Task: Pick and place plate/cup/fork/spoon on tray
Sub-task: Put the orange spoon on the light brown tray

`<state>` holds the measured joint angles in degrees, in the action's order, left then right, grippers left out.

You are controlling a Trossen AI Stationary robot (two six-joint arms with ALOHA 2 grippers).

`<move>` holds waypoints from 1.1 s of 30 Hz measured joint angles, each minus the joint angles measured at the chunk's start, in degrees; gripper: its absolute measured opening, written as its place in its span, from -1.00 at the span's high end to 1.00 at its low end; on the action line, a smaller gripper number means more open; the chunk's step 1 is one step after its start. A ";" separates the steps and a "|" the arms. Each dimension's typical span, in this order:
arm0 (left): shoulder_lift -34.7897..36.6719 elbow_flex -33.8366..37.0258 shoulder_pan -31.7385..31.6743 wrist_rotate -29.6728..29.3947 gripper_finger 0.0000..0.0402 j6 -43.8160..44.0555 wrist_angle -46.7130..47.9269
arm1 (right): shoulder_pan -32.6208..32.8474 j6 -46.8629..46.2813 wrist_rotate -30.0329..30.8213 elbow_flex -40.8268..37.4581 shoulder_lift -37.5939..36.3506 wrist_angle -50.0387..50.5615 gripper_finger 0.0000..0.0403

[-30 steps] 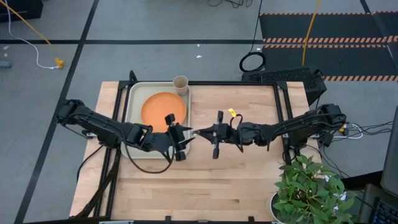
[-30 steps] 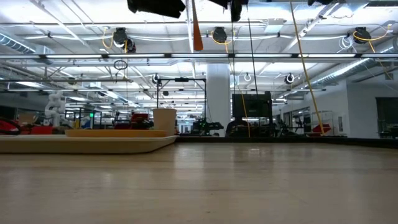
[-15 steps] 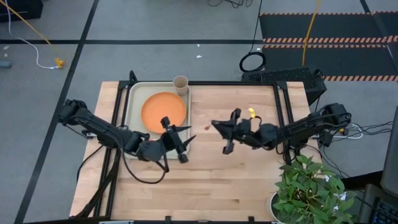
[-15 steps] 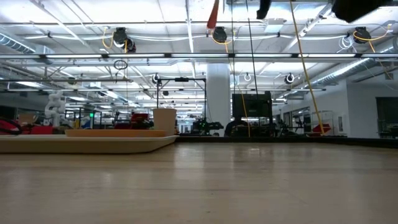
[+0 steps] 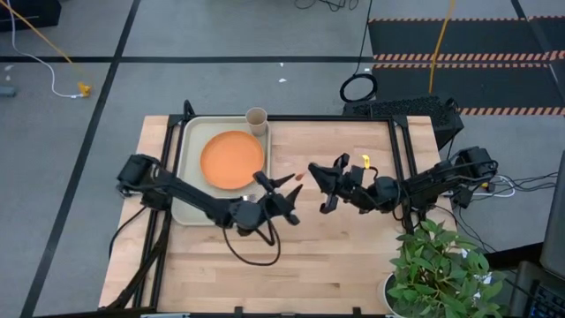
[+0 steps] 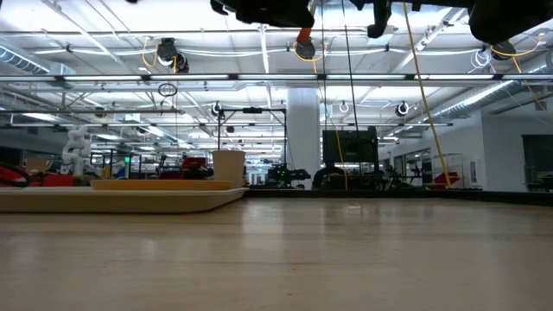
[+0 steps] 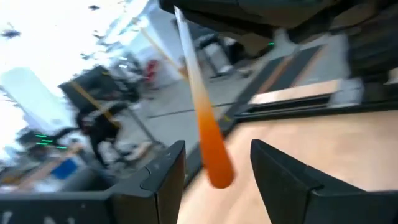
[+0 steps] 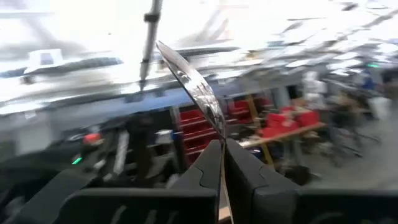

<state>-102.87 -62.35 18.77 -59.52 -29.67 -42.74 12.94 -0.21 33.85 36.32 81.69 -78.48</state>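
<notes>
My right gripper (image 5: 316, 181) is shut on an orange-handled utensil with a smooth, curved silver end (image 8: 186, 81). No tines show, so I take it for the spoon. It is high above the table's middle. Its orange handle end (image 7: 212, 163) hangs down between the open fingers of my left gripper (image 7: 217, 168), with a gap on each side. That end also shows in the low view (image 6: 302, 39) and the high view (image 5: 298, 177). My left gripper (image 5: 290, 196) is just left of the right one. The orange plate (image 5: 232, 159) and the beige cup (image 5: 256, 119) rest on the tray (image 5: 187, 208). The fork is on the tray's near part, just by my left arm. My right gripper pinches the spoon between its two fingers, just below the silver end (image 8: 219, 138). The fingers come level from the table's right side and lie across the spoon. The spoon is lifted clear and stands steeply, silver end up and orange handle hanging below the fingers.
The tray takes up the table's far left part. A potted plant (image 5: 437, 269) stands at the near right corner. Bare wood (image 5: 291, 265) lies along the near side and between the tray and the right arm's base.
My right gripper has carried the spoon toward the table's right edge, staying shut on it. My left gripper has followed toward the right edge, away from the tray's near corner. Its open fingers now stand on either side of the handle end.
</notes>
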 joint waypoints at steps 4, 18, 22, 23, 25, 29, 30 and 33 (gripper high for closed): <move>-3.15 0.00 -0.97 -2.15 0.08 -5.92 -9.62 | 0.42 -1.29 6.78 0.00 0.00 -0.20 1.00; -3.92 0.00 -4.87 4.39 0.08 1.77 -9.07 | 0.27 -1.95 8.51 -0.02 0.00 -0.19 1.00; -3.92 0.00 -6.62 4.21 0.08 4.24 -5.98 | 0.29 -1.90 8.46 0.00 0.00 -0.34 1.00; -3.92 0.00 -6.92 4.23 0.08 4.87 -5.49 | 0.29 -1.84 8.52 0.00 0.00 -0.37 1.00; -3.92 0.00 -7.41 4.44 0.08 5.87 -5.05 | 0.29 -1.10 9.66 0.00 0.02 -0.65 1.00; -3.92 0.00 -7.70 4.50 0.08 6.04 -4.98 | 0.27 0.75 11.43 0.00 0.02 -0.63 1.00; -3.92 0.00 -7.82 4.50 0.08 5.91 -4.98 | 0.27 0.84 11.48 0.00 0.02 -0.63 1.00; -3.92 0.00 -8.29 4.70 0.09 5.84 -4.98 | 0.27 0.92 11.64 0.00 0.02 -0.63 1.00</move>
<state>-106.78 -62.35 10.48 -54.82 -23.83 -47.72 13.21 0.71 45.49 36.32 81.71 -79.11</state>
